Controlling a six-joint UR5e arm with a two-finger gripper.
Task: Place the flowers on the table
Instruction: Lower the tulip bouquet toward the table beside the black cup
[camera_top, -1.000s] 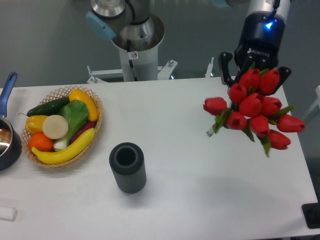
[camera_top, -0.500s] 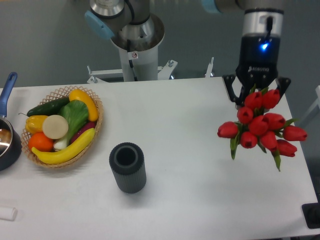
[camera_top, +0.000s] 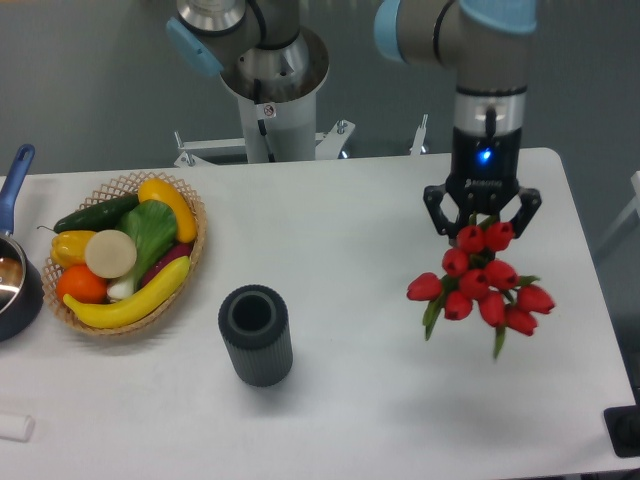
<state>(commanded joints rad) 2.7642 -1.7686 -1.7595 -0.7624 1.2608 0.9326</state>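
Note:
The flowers, a bunch of red tulips with green leaves, hang over the right part of the white table. Their stems run up behind the blooms and are hidden. My gripper points down at a slant just above the bunch, its dark fingers spread on either side of the topmost blooms. The blooms hide the fingertips, but the flowers do not touch the tabletop.
A dark ribbed cylindrical vase stands open-topped left of centre near the front. A wicker basket of vegetables and fruit sits at the left. A blue-handled pot is at the left edge. The arm's base rises behind the table.
The gripper and the flowers have moved left and down toward the tabletop; the bunch looks smaller and lower than before.

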